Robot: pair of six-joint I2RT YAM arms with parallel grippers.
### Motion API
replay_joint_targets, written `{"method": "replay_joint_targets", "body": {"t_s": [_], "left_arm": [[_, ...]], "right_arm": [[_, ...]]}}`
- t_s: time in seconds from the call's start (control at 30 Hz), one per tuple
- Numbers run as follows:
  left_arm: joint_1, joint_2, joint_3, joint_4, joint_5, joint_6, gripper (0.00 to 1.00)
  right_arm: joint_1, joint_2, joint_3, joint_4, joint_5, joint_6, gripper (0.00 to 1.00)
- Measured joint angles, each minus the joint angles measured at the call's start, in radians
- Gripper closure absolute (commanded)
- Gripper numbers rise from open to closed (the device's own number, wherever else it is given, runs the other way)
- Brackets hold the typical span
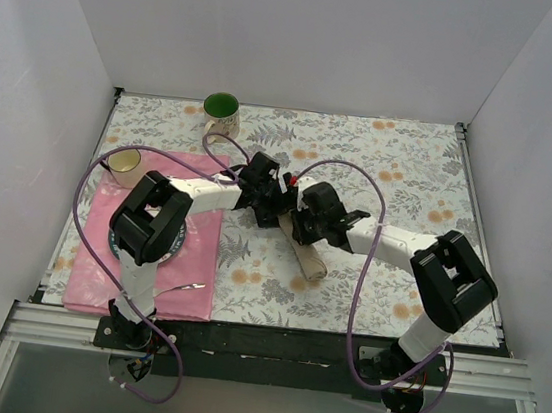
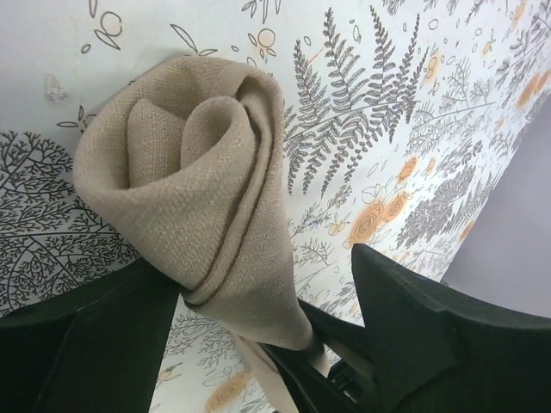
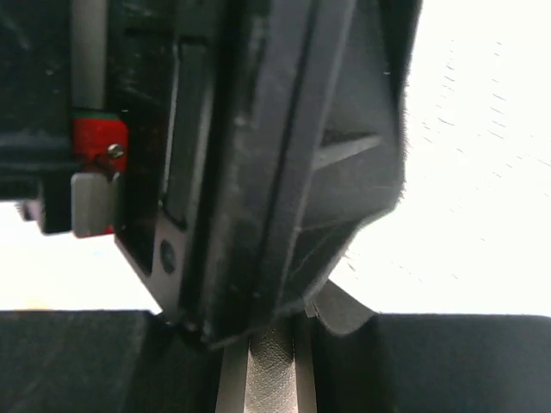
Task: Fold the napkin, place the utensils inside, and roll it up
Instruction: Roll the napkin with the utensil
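The napkin point(image 2: 198, 172) is wound into a tight roll, lying near the middle of the bench point(image 1: 411, 173), slightly toward its near edge. No utensils show at the end I can see, so I can't tell whether they're inside. My left pincer point(image 2: 263, 262) stands open astride the roll, one finger against the cloth, the other clear. The right pincer point(image 1: 296, 224) crowds close, nearly shut on the cloth. I judge rolling nearly finished. Next, I'd release gently so the outer flap doesn't spring loose.

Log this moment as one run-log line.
beige cloth napkin: rolled | left gripper: open, straddling the roll | right gripper: close against left, nearly shut on the cloth | surface: floral tablecloth
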Motion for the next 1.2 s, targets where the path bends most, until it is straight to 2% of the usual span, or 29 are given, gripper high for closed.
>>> {"method": "replay_joint_targets", "body": {"t_s": [0.13,0.23,0.43,0.5,0.67,0.87,1.2], "left_arm": [[-0.003,0.0,0.011,-0.013,-0.029,-0.024,0.21],[-0.013,0.005,0.03,-0.046,-0.049,-0.019,0.26],[-0.052,0.017,0.051,-0.087,-0.102,-0.01,0.45],[-0.056,0.017,0.045,-0.085,-0.116,-0.002,0.49],[-0.057,0.011,0.027,-0.071,-0.126,0.017,0.54],[-0.057,0.012,0.027,-0.068,-0.126,0.037,0.56],[-0.044,0.018,0.03,-0.065,-0.091,0.053,0.56]], "right_arm": [[-0.079,0.0,-0.037,0.089,-0.228,0.025,0.75],[-0.141,0.003,-0.065,0.13,-0.321,0.07,0.75],[-0.224,0.026,-0.082,0.17,-0.446,0.124,0.64],[-0.229,0.03,-0.082,0.168,-0.454,0.121,0.56],[-0.228,0.03,-0.082,0.142,-0.45,0.092,0.35],[-0.187,-0.005,-0.072,0.062,-0.371,0.038,0.2],[0.021,-0.025,0.012,-0.082,-0.028,-0.045,0.13]]}}
